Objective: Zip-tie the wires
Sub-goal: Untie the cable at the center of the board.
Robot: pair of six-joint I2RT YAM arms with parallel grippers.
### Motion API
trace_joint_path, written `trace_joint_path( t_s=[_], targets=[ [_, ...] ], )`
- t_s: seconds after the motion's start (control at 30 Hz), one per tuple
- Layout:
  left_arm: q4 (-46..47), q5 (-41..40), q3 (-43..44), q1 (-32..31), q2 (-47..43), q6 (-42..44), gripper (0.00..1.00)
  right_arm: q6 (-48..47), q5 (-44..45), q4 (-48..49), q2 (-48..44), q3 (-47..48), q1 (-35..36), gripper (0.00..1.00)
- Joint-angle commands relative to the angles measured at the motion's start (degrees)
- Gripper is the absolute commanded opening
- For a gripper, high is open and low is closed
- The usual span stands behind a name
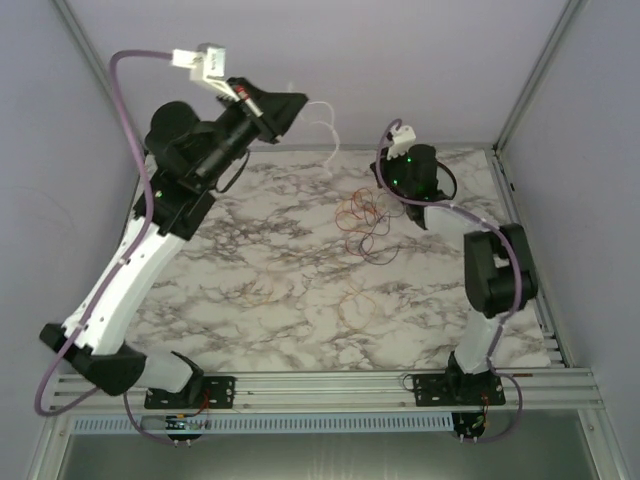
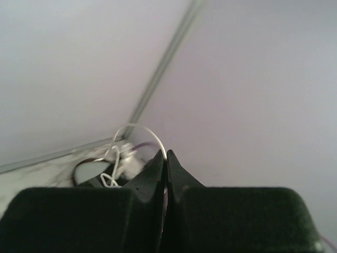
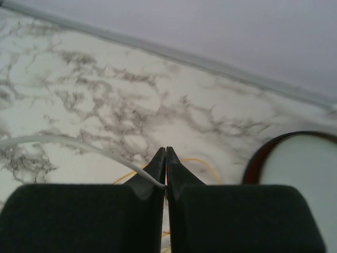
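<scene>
- Marble table (image 1: 250, 300), from above: wires (image 1: 362, 222) lie loose on it, unbundled; left gripper (image 1: 293, 104) is held high, its white tie (image 1: 325, 125) clear of them.
- Left wrist: jaws together, pinching the tie, which loops round nothing.
- Right wrist: right gripper (image 3: 166, 152) has its jaws together on a tie strand; binding seems wholly left to do.

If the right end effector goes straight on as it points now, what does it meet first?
Probably the back wall beyond the right end effector; the white dish lies off that line.
</scene>
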Motion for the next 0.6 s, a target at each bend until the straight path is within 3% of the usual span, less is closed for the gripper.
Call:
trace_joint_path(
  t_s=[0.0,0.3,0.57],
  targets=[
    [1.1,-3.9,-10.7,4.4,-8.9,1.1,0.00,-5.0,8.7,-7.9,-10.2,3.2,-0.8,0.00],
    [-1.5,-7.0,-34.7,10.0,-20.5,1.7,0.00,-7.1,23.2,-23.7,-23.1,11.7,-0.5,0.00],
    [-11.9,-1.1,-41.7,12.3,-25.2,7.1,0.00,-0.5,28.1,-50.1,-33.0,15.2,1.5,0.00]
  ],
)
